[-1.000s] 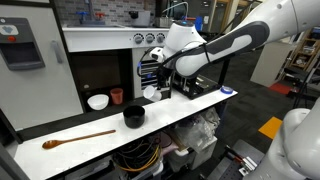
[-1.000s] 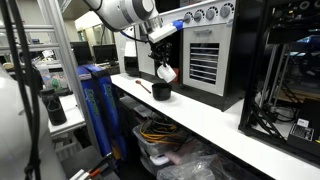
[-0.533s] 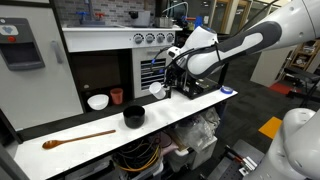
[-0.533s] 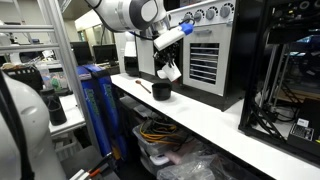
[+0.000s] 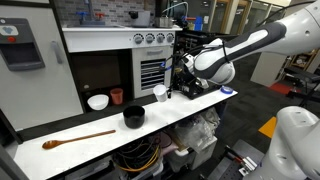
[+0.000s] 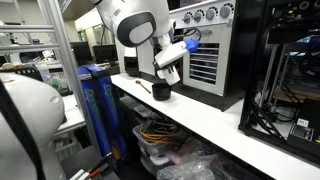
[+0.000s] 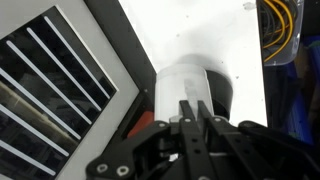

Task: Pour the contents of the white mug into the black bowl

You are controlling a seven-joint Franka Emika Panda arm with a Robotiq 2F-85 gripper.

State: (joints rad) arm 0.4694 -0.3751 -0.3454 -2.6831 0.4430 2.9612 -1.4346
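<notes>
1. Grips the white mug (image 7: 195, 80) by the handle with the gripper (image 7: 195, 104), fingers clenched on it as far as the wrist view shows. Hangs lifted off the table (image 5: 195, 107), close to the slatted oven front (image 7: 60, 90).
2. Sits off to one side of the black bowl (image 5: 133, 116), not over its mouth. Risks dumping everything onto bare table if tipped from here; needs carrying across first.
3. Relies on a thin pinch on the handle. Could swivel in the grasp or slip out altogether under a fast tilt or a jolt.
4. Leaves little room beside the oven front. Could knock the mug or wrist against the slats during the swing, loosening the hold.
5. Aims at a small target. Could splash or bounce contents past the bowl (image 6: 160, 92) if poured quickly or from high, or shove the bowl if lowered too far.
6. Cannot tell what lies inside the mug (image 6: 168, 72), or whether anything does; hidden in every view. Makes the needed tilt a guess.
7. Could overshoot toward the red-orange cup (image 5: 116, 96) and white dish (image 5: 97, 101) beyond the bowl, and pour there instead.
</notes>
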